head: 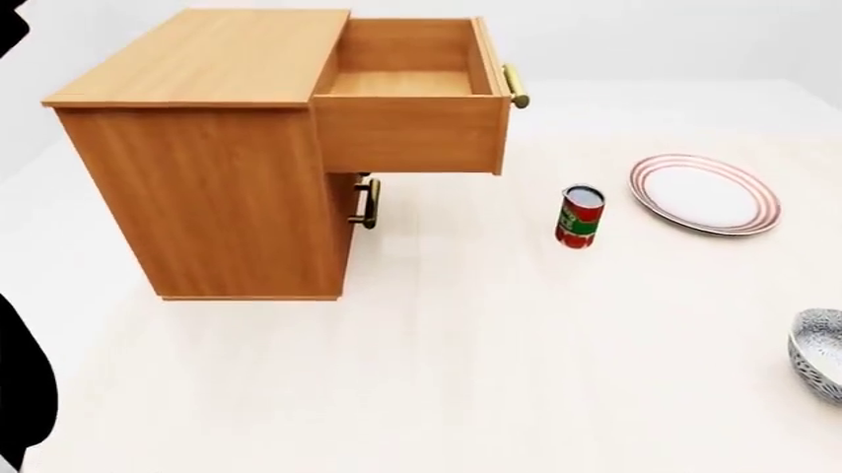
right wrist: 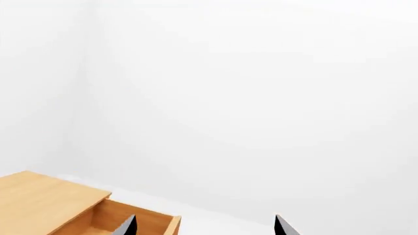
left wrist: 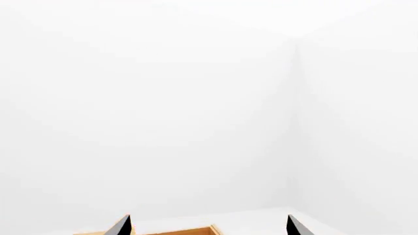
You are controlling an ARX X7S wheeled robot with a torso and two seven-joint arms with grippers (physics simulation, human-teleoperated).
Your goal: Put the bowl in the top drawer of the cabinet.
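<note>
One top drawer (head: 408,84) open, holding nothing.

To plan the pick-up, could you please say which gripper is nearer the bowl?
Probably the right. The bowl lies at the head view's far right edge, the left arm's dark outline at its far left. Neither wrist view shows the bowl; both face the top drawer.

We see the cabinet (head: 197,158) at far left with the top drawer (head: 408,99) pulled out to its right, the lower drawer (head: 358,202) shut beneath, a can (head: 579,216) right of both, a plate (head: 704,193) farther right, and the bowl (head: 822,353) nearest, at the right edge.
</note>
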